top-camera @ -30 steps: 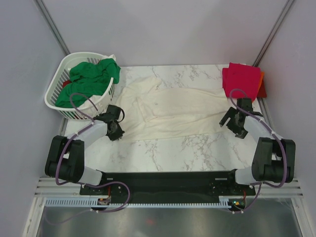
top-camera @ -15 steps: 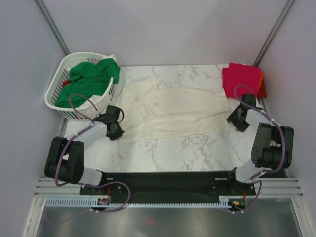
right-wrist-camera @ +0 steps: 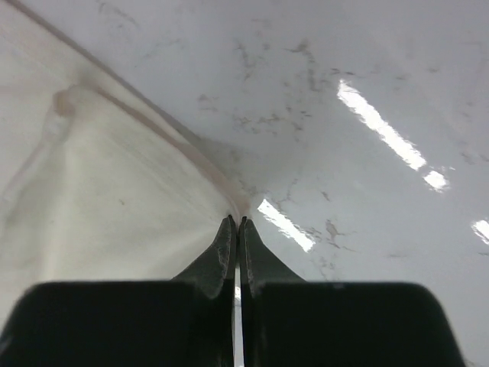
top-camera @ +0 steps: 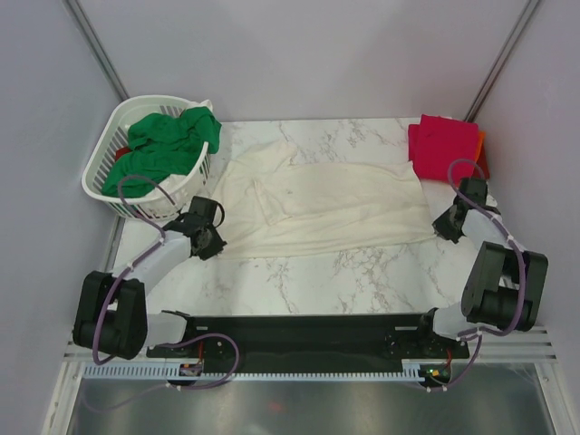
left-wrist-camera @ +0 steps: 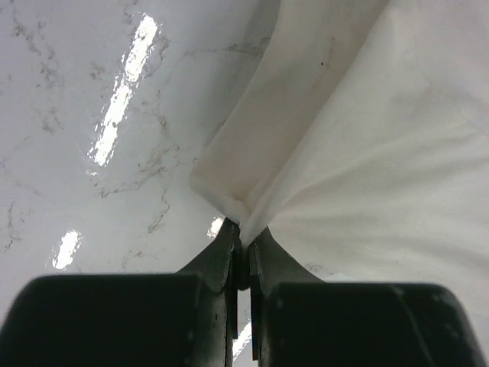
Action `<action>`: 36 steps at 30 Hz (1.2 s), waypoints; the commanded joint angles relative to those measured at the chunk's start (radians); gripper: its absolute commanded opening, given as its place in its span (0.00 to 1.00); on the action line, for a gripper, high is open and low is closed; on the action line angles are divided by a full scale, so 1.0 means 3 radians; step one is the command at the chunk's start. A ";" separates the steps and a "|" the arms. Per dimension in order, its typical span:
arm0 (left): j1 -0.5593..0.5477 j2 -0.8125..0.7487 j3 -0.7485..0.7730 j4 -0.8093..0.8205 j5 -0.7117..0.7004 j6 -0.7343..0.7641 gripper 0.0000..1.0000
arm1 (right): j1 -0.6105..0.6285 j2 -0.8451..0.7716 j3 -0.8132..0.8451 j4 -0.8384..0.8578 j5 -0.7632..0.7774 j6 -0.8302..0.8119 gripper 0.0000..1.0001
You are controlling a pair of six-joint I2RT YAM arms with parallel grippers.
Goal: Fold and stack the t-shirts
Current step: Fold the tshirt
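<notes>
Listing cloth items, tools and fixtures as they lie.

Cream-white t-shirt: one, large. It is spread flat across the middle of the marble surface, with its length running left to right. A doubled-over flap of cloth lies on its left part.

Left tool: jaws closed tight on the near-left corner of the cream-white t-shirt. The cloth edge is pinched between the tips and drawn to a point there. The arm reaches out from its base toward the left side of the surface.

Right tool: jaws pressed together on the near-right corner of the same shirt. The hem runs into the tips and the cloth fans away to the left in the wrist view.

Crimson-pink t-shirt: folded, at the far right corner of the surface, just beyond the spread shirt's right end.

Orange t-shirt: beneath the crimson-pink one, with only a narrow strip showing along the right edge.

Green t-shirt: crumpled and heaped in the laundry basket, rising above its rim. A small patch of red cloth shows beside it; what garment it is cannot be told.

Laundry basket: white, slotted, at the far left corner, just beside the left arm's wrist.
</notes>
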 commanded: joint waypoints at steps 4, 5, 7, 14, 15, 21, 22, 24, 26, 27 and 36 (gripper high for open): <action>0.0003 -0.0642 0.0093 -0.0433 0.0149 -0.0161 0.02 | -0.0405 -0.0629 -0.0259 -0.0344 -0.0058 0.0218 0.00; 0.0003 -0.0764 0.0103 -0.0494 0.0185 -0.0181 0.02 | -0.0410 -0.0772 -0.0310 -0.0395 -0.0049 0.0228 0.00; 0.0008 -0.0898 0.0129 -0.0698 0.0195 -0.0196 0.02 | -0.0410 -0.0890 -0.0336 -0.0461 -0.0023 0.0229 0.00; -0.0038 -0.1430 -0.0096 -0.0980 0.0491 -0.0370 0.02 | -0.0410 -0.1217 -0.0540 -0.0681 -0.0125 0.0183 0.05; -0.0068 -0.1466 -0.0116 -0.1006 0.0532 -0.0441 0.02 | -0.0405 -0.1304 -0.0551 -0.0702 -0.0105 0.0177 0.06; -0.0135 -0.1762 0.0001 -0.1323 0.0645 -0.0611 0.75 | -0.0405 -0.1708 -0.0413 -0.0912 -0.0160 0.0081 0.45; -0.0140 -0.1854 0.0047 -0.1359 0.0650 -0.0591 0.89 | -0.0405 -0.1759 -0.0322 -0.0917 -0.0212 0.0075 0.65; -0.0140 -0.1911 0.0301 -0.1456 0.0584 -0.0443 1.00 | -0.0400 -0.1913 -0.0244 -0.0871 -0.0319 0.0095 0.96; -0.0135 -0.1861 0.0511 -0.1471 0.0335 -0.0188 0.99 | -0.0339 -0.2050 -0.0152 -0.0668 -0.0513 0.0121 0.98; -0.0135 -0.1814 0.0715 -0.1472 0.0247 -0.0100 0.97 | -0.0217 -0.2082 -0.0127 -0.0595 -0.0549 0.0141 0.98; -0.0161 -0.0966 0.0652 -0.0506 0.0599 0.0095 0.32 | 0.2162 -0.1066 0.0772 -0.0155 -0.0386 0.0050 0.73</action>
